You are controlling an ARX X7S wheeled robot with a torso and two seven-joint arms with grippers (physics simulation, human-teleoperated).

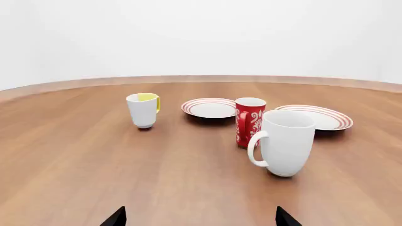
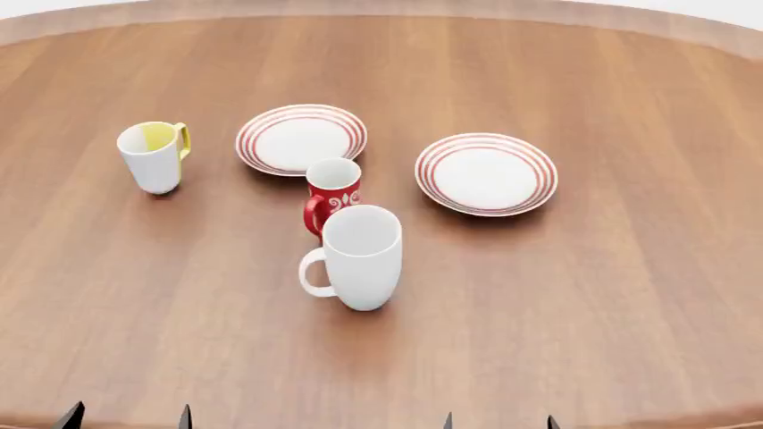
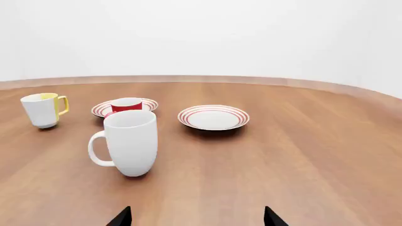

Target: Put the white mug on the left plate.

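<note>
- White mug (image 2: 360, 256): upright on wooden table (image 2: 620, 286), handle toward robot's left; red swirl mug (image 2: 332, 194) just behind.
- Left plate (image 2: 300, 138): behind the red mug, bare.
- Left gripper (image 2: 125, 416), right gripper (image 2: 498, 421): fingertips apart, holding nothing, at table's near edge.
- Open tabletop on all sides of white mug except behind.

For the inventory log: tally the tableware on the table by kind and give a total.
Mugs: 3 (white mug, red mug, yellow-handled mug)
Plates: 2 (left plate, right plate)
Total: 5
</note>
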